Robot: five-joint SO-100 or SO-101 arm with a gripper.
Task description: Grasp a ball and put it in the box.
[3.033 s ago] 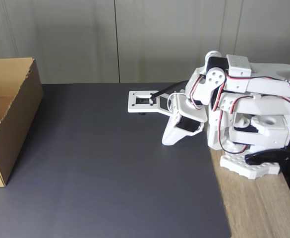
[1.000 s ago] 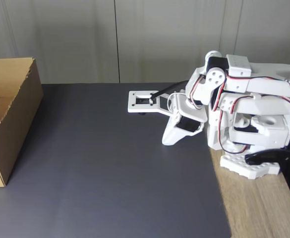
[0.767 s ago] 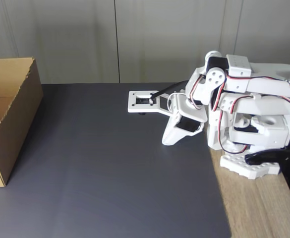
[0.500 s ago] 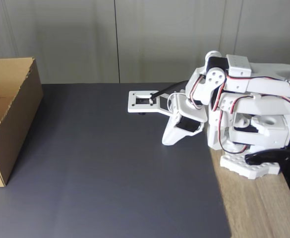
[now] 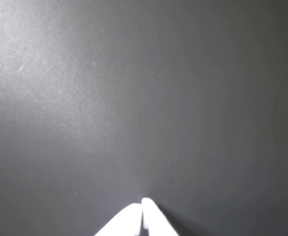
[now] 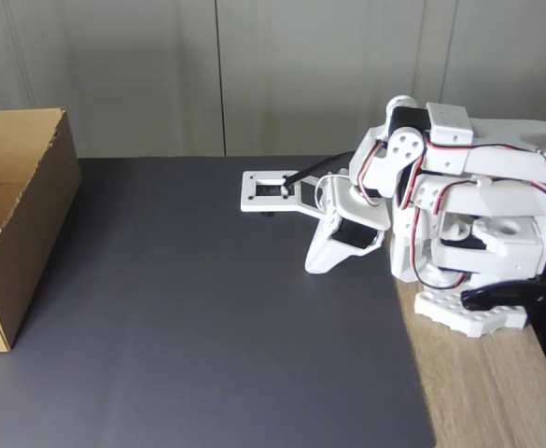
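Note:
The ball is out of view. The brown cardboard box [image 6: 16, 219] stands open-topped at the left edge of the fixed view, and what shows of its inside is bare. My arm is folded up at the right side. My gripper [image 6: 315, 264] is held nearly level, low over the dark mat, far from the box. In the wrist view my gripper [image 5: 143, 202] enters from the bottom edge. Its two white fingertips [image 5: 152, 211] meet with nothing between them, just over bare mat.
A dark grey mat [image 6: 207, 327] covers most of the table. A strip of wooden tabletop [image 6: 487, 392] lies at the right, where the arm's white base [image 6: 469, 313] is clamped. A white camera bracket [image 6: 271, 189] sticks out leftward from the wrist. A grey wall stands behind.

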